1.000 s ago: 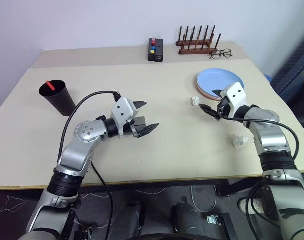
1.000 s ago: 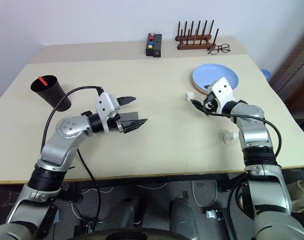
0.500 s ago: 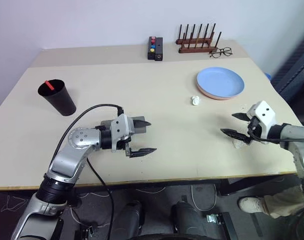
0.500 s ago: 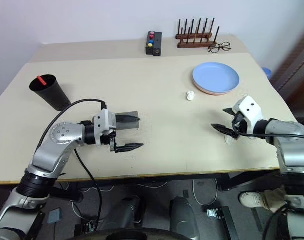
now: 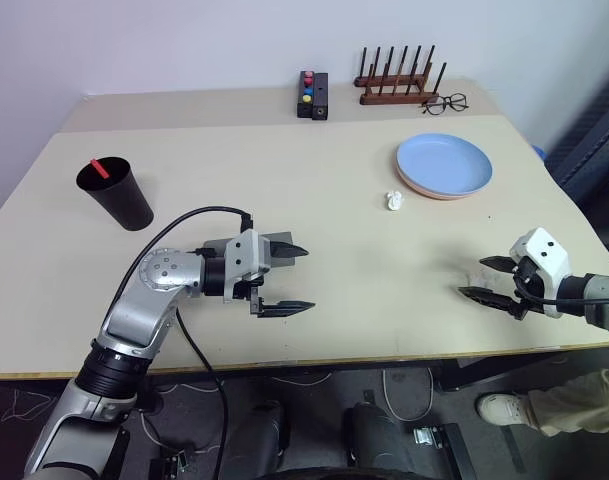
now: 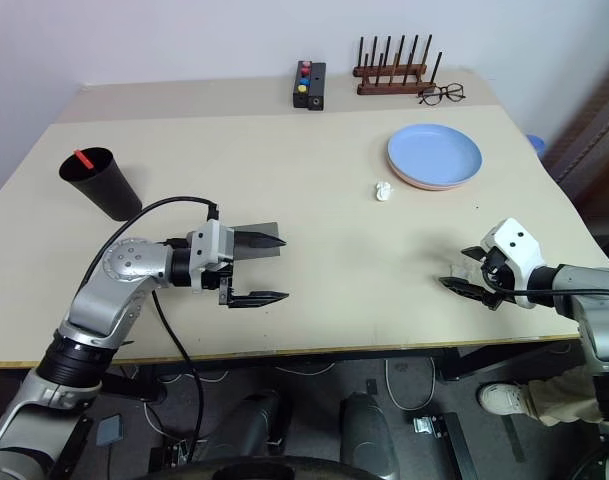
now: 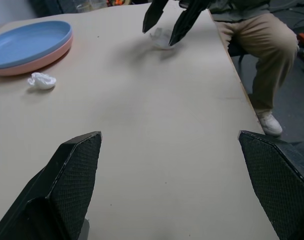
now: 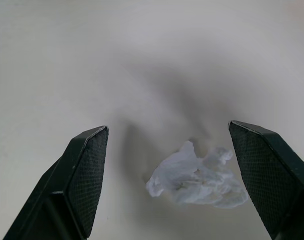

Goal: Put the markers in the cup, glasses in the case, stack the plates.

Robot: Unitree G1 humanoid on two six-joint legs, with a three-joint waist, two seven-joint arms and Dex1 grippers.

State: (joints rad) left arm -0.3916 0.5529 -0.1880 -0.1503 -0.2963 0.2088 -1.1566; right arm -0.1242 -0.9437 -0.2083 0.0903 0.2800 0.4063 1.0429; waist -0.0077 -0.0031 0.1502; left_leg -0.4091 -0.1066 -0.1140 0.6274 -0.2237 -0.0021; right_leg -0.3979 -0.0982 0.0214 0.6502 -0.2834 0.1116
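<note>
Your left pincer (image 5: 287,279) covers most of the case (image 5: 277,243); the pink plate (image 5: 424,187) shows only its rim.

Wooden rack (image 5: 400,86), wire spectacles (image 5: 443,103), button box (image 5: 312,95), two crumpled scraps (image 5: 393,200)

Bare table (image 5: 354,250) between grippers; crumpled wrapper (image 8: 196,177) just under right gripper (image 5: 492,280)
</note>
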